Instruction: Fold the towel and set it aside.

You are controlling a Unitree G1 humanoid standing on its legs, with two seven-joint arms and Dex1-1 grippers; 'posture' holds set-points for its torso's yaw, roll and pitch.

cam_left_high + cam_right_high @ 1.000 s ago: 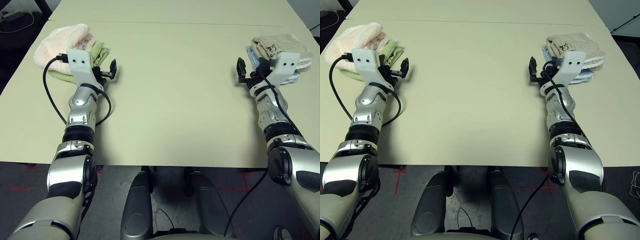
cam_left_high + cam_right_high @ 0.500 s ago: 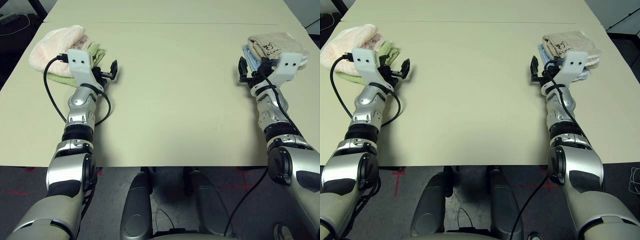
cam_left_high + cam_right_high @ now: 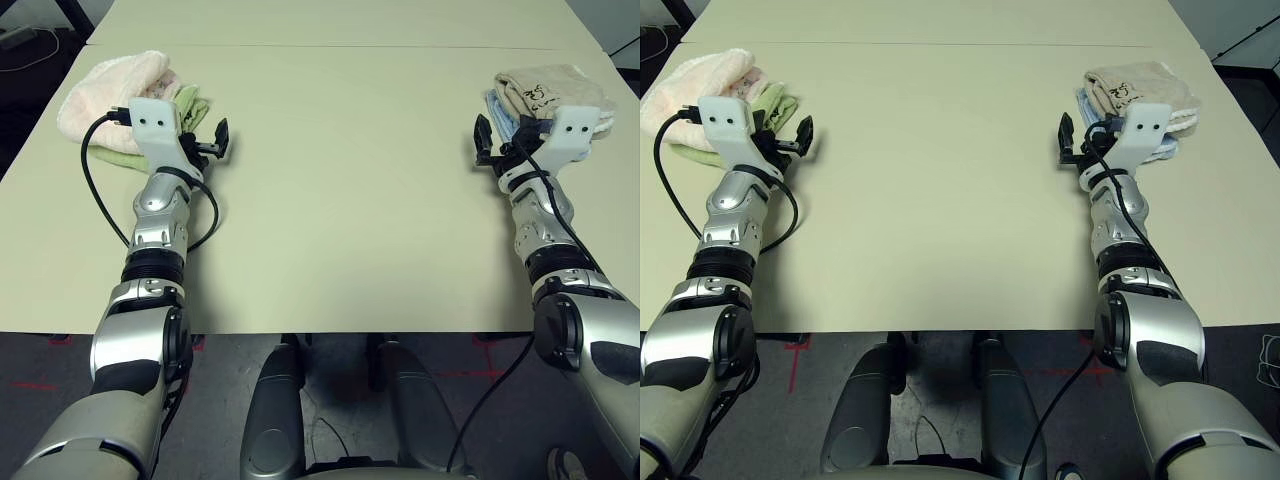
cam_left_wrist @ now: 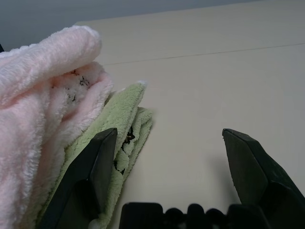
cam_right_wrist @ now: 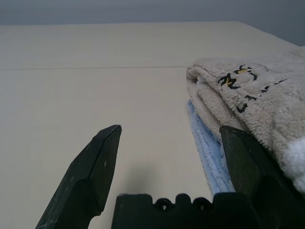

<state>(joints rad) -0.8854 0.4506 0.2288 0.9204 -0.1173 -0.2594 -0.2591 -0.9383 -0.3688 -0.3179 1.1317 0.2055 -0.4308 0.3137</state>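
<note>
The jaws of the left gripper [image 4: 169, 157] are spread wide apart with nothing held between them, and the jaws of the right gripper [image 5: 171, 162] are spread equally wide and are likewise empty. In the left wrist view, one black left finger [image 4: 97, 167] is seen close against the green cloth; whether it touches cannot be told.

The pale pink terry towel [image 3: 115, 85], folded into a soft bundle, is found at the far left of the pale beige surface [image 3: 340, 190], lying on top of a folded light green terry towel [image 3: 195, 103]. A small dark embroidered mark is visible on its fold in the left wrist view. The left gripper is held just beside this pile, on the side toward the middle of the surface, and it is not in contact with the pink towel.

At the far right, a folded beige terry towel with dark embroidery [image 3: 550, 88] is stacked on a folded light blue towel [image 5: 209, 152]. The right gripper is held just beside that stack, on its inner side, with one finger [image 5: 248, 162] near the blue layer.

A black cable [image 3: 95, 190] is looped beside the left forearm.
</note>
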